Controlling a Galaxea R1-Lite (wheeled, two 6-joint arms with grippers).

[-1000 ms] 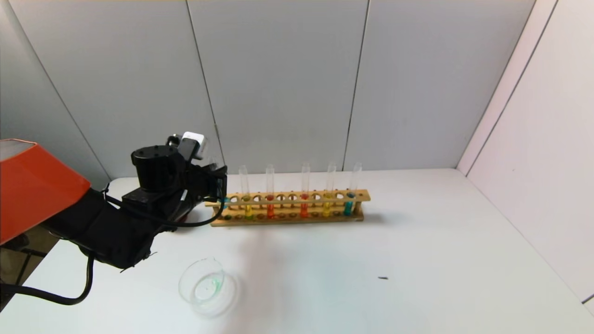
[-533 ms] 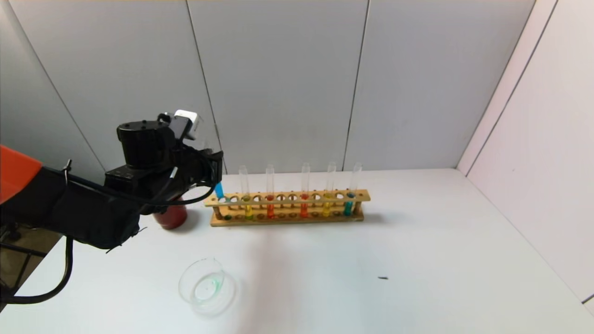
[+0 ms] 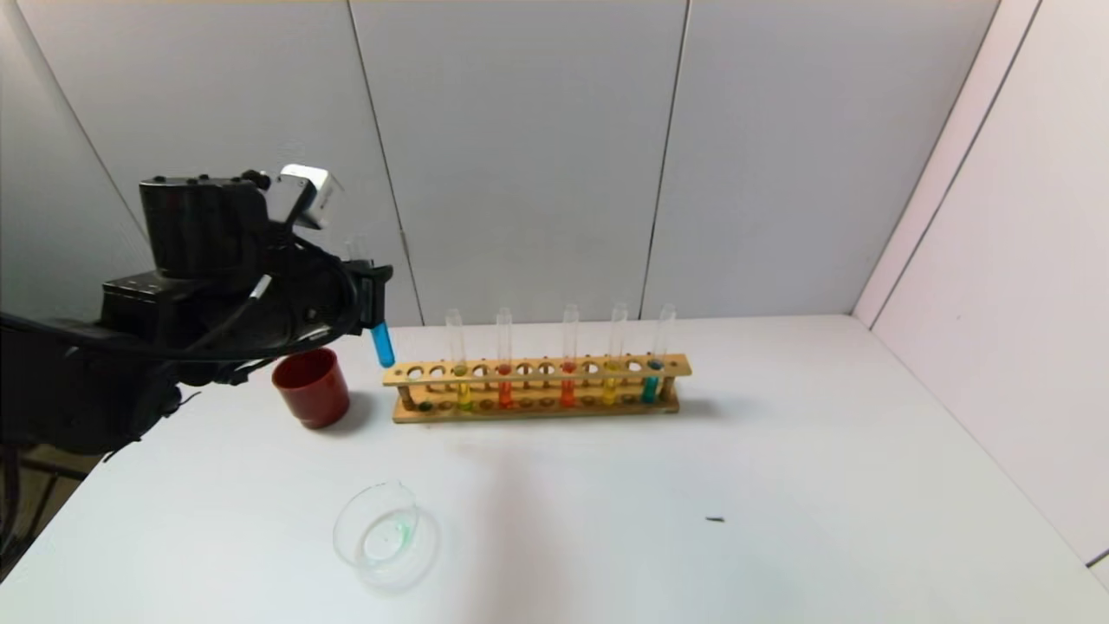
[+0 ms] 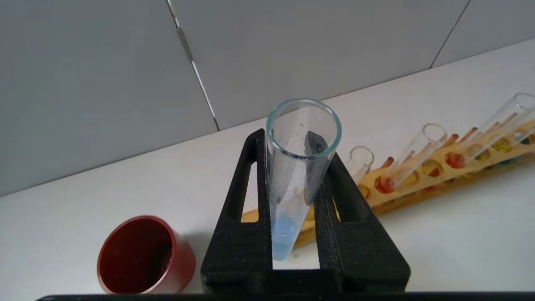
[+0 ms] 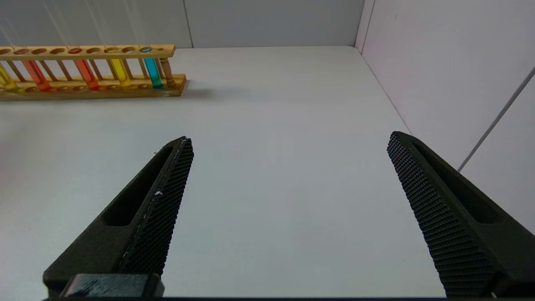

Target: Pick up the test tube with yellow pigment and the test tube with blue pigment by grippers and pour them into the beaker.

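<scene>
My left gripper is shut on a test tube with blue pigment, held upright in the air just left of and above the wooden rack; in the left wrist view the tube sits between the black fingers. The rack holds two yellow tubes, two orange-red tubes and a second blue tube. The clear beaker stands on the table in front, with a green trace inside. My right gripper is open over bare table, out of the head view.
A dark-red cup stands left of the rack, below my left gripper; it also shows in the left wrist view. A small dark speck lies on the white table. Grey walls stand behind and a wall at the right.
My left gripper has lifted the blue tube up out of the rack's left end hole and moved it left; the red cup has come into view.
</scene>
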